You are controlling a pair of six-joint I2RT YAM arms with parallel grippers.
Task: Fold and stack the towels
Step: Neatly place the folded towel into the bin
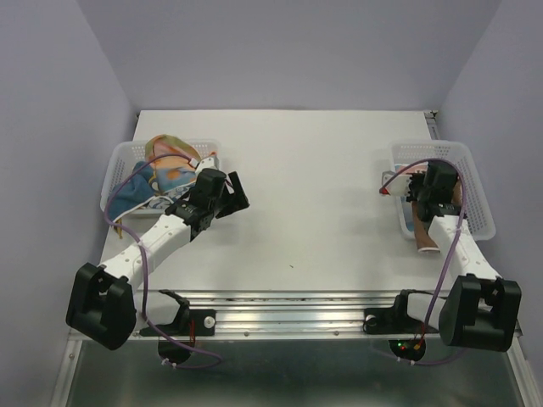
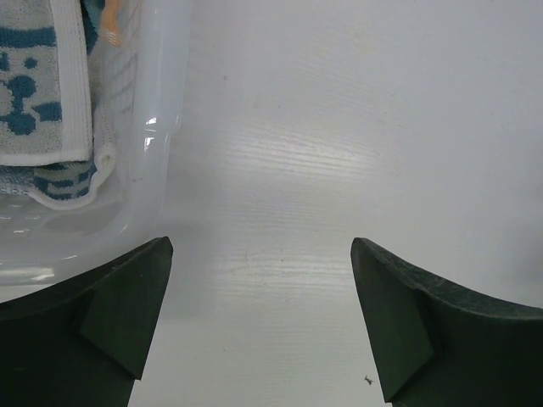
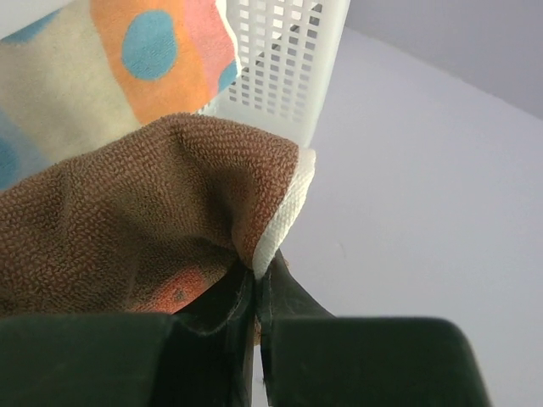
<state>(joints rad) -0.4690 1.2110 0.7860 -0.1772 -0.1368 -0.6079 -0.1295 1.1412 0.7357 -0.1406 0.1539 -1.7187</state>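
STEP: towel placing | right fingers clamp brown towel edge at right basket | left fingers apart, empty, over worktop beside left basket holding towels | NEXT: likely open right fingers, release towel into right basket

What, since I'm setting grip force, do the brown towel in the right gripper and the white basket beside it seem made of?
Brown towel: probably microfibre or fine terry, matte; pebbly nap, white woven backing at the pinched edge.
White basket: likely rigid moulded plastic, smooth; regular grid of square holes.
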